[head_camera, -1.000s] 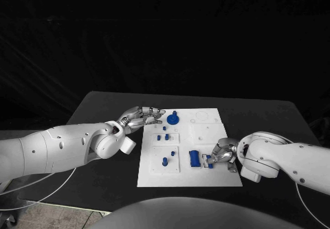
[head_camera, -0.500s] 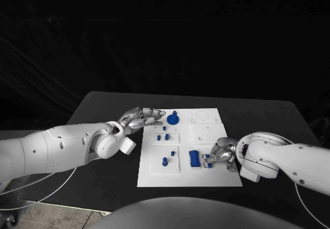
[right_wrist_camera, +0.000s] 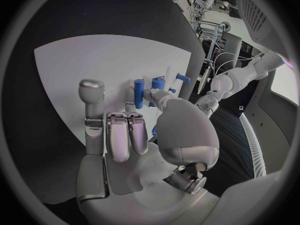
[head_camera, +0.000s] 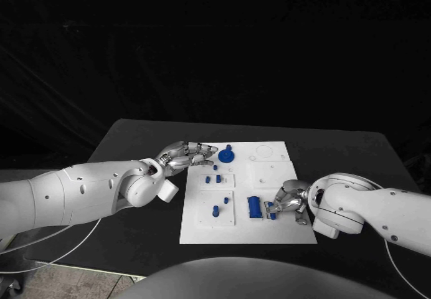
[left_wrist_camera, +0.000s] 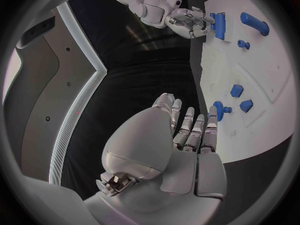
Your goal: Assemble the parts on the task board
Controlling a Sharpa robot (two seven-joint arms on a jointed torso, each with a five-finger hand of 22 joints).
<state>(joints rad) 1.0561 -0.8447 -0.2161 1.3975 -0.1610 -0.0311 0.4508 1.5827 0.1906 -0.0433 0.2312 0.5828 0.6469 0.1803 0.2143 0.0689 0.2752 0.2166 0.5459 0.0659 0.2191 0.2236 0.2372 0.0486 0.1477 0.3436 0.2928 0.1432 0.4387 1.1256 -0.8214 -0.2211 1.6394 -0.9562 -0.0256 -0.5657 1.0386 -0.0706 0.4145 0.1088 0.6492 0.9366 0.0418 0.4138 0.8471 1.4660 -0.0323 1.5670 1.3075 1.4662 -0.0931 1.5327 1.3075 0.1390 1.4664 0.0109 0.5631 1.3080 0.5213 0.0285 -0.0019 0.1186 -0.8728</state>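
Worktop [head_camera: 134, 134]: one black worktop in front of me, with one white task board [head_camera: 202, 230] lying at its middle.
Parts counted: in the head view I make out about seven blue parts on the board. One round part with a stem [head_camera: 225, 154] sits at the far edge. Two small pegs [head_camera: 213, 179] stand side by side in the middle panel. Two more pegs [head_camera: 217, 207] stand in the near left panel. One larger block [head_camera: 255, 206] and one small piece [head_camera: 270, 210] beside it sit in the near right panel.
My left hand [head_camera: 187, 154]: hovering at the board's far left edge, fingers loosely curled and apart, holding nothing. The round part is just beside my fingertips, at about 3 o'clock from them.
My right hand [head_camera: 289, 198]: at the board's near right edge, fingers curled in against the small piece. The larger block is just beside it at 9 o'clock. I cannot tell whether I grip the piece or only touch it.
Writing: I can read no labels or brands.
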